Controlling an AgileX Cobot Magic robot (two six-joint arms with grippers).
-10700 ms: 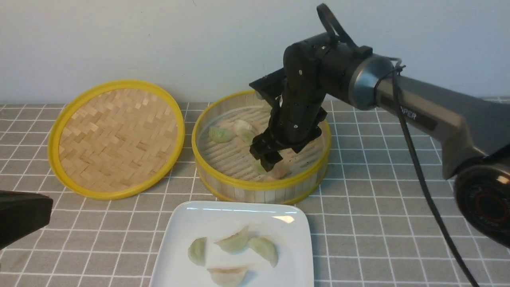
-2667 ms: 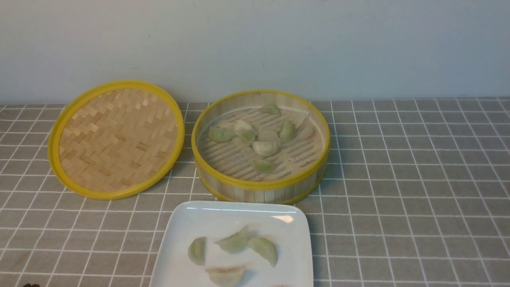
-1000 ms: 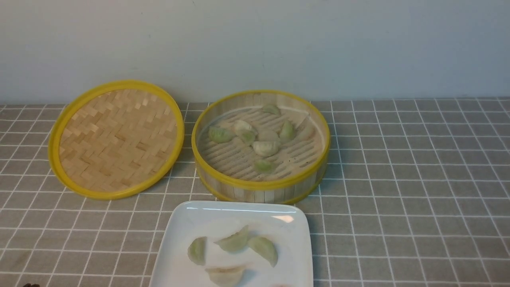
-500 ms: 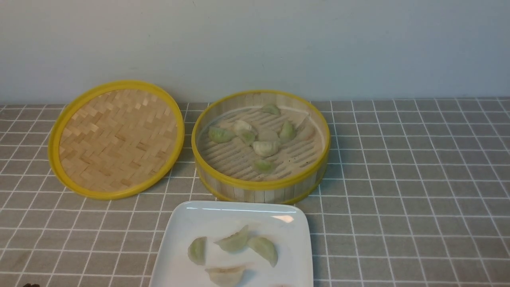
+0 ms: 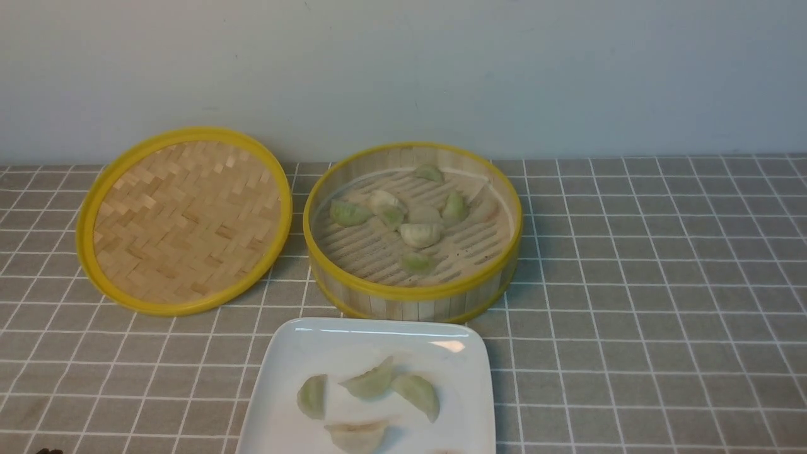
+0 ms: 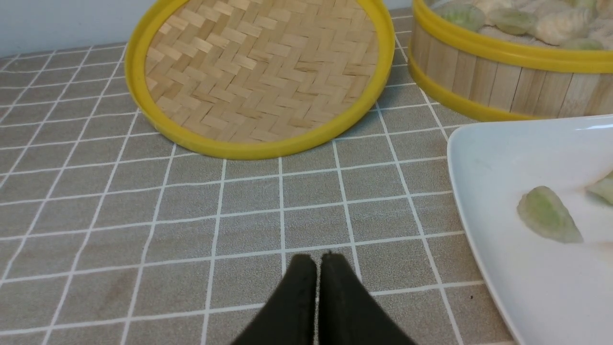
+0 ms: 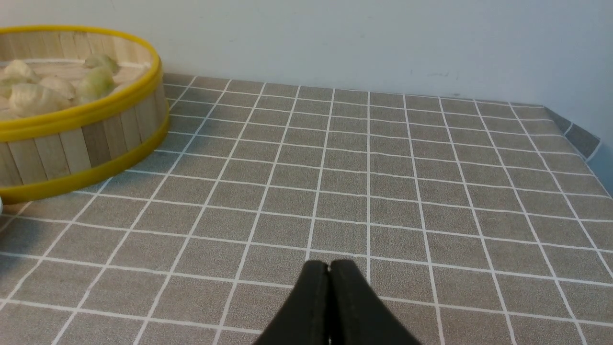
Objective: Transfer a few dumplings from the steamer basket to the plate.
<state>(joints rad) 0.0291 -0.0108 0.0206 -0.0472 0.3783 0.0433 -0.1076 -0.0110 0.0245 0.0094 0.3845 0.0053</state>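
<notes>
Gray gridded tablecloth (image 5: 630, 284) lies under both arms' jaws, pressed together, holding nothing.

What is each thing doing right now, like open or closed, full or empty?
steamer basket: uncovered, several dumplings inside
lid: off, lying beside the basket
plate: holds a few dumplings
left end effector: shut, holding nothing
right end effector: shut, holding nothing
</notes>
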